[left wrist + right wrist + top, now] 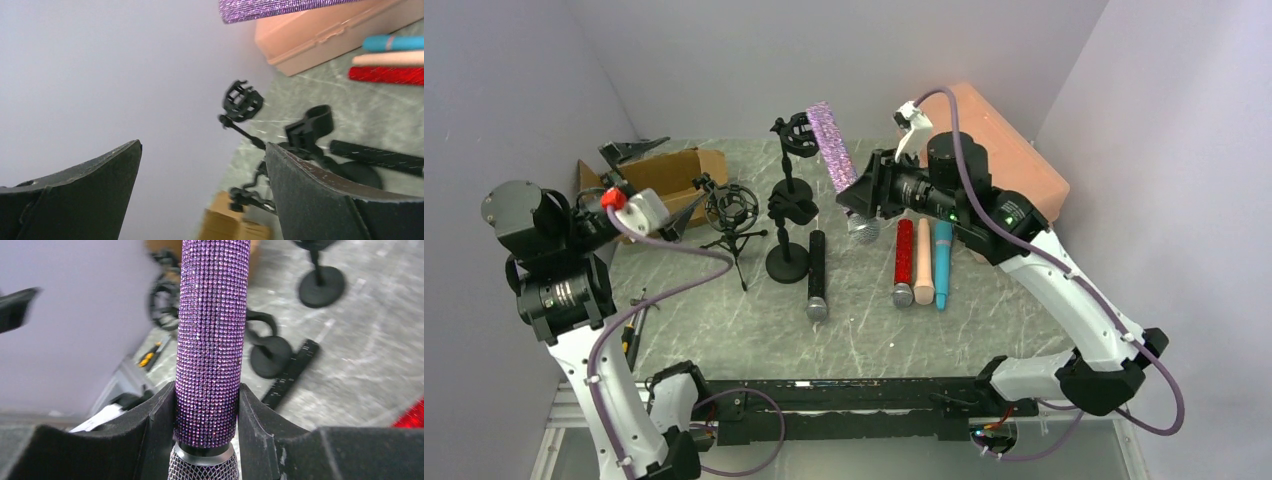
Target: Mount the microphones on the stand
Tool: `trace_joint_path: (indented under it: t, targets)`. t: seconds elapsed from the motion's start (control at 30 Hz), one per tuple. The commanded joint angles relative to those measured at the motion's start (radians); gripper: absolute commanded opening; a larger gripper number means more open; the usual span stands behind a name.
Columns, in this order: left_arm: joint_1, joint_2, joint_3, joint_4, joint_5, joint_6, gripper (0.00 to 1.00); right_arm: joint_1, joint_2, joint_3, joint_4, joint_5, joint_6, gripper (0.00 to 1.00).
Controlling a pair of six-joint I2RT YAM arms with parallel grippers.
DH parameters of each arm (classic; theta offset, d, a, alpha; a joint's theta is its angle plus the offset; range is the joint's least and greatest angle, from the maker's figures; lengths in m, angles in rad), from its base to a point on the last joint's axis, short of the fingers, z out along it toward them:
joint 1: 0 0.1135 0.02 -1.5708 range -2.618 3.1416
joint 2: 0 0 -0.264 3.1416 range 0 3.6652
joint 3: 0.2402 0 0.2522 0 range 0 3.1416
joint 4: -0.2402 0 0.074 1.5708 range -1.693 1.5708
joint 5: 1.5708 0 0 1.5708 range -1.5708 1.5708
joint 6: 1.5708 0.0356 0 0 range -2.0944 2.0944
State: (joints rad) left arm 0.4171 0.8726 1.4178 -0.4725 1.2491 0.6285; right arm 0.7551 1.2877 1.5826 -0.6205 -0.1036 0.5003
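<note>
My right gripper [861,197] [206,390] is shut on the glittery purple microphone [832,146] [212,335], just above its silver mesh head [202,467]. It holds the microphone up in the air, handle pointing up and back, close to the right of the tall stand's clip [794,135]. The black microphone [817,272], red microphone [904,260], peach microphone [924,260] and light blue microphone [943,262] lie on the table. My left gripper [679,215] [202,146] is open and empty, raised at the left near the tripod mount [732,208].
A round-based stand [787,264] and a shorter clip stand [792,208] are at mid-table. A cardboard box [679,168] sits at the back left. A peach-pink case [1014,140] sits at the back right behind my right arm. Small tools lie at the left edge.
</note>
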Motion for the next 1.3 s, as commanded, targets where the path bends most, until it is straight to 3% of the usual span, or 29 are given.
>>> trace_joint_path:
  t: [0.0,0.3,0.53,0.93,1.03,1.17,1.27]
  targets:
    - [-0.041,-0.036,0.015,0.118,0.045,0.27,0.99,0.051,0.048,0.109,-0.029,-0.239,-0.011,0.08]
    - [-0.137,-0.199,-0.146,-0.089,-0.033,1.112,1.0,0.177,0.288,0.462,-0.047,-0.376,-0.005,0.09]
    - [-0.149,-0.225,-0.163,-0.358,-0.104,1.551,1.0,0.204,0.38,0.572,-0.066,-0.449,0.022,0.09]
    - [-0.181,-0.238,-0.223,-0.244,-0.113,1.443,0.96,0.285,0.5,0.659,-0.052,-0.468,0.043,0.05]
    - [-0.182,-0.245,-0.233,-0.223,-0.117,1.419,0.86,0.291,0.505,0.648,-0.034,-0.467,0.049,0.05]
    - [-0.185,-0.249,-0.232,-0.242,-0.109,1.405,0.57,0.291,0.517,0.666,-0.033,-0.458,0.048,0.06]
    - [-0.188,-0.251,-0.231,-0.25,-0.111,1.376,0.17,0.291,0.529,0.69,-0.038,-0.448,0.043,0.07]
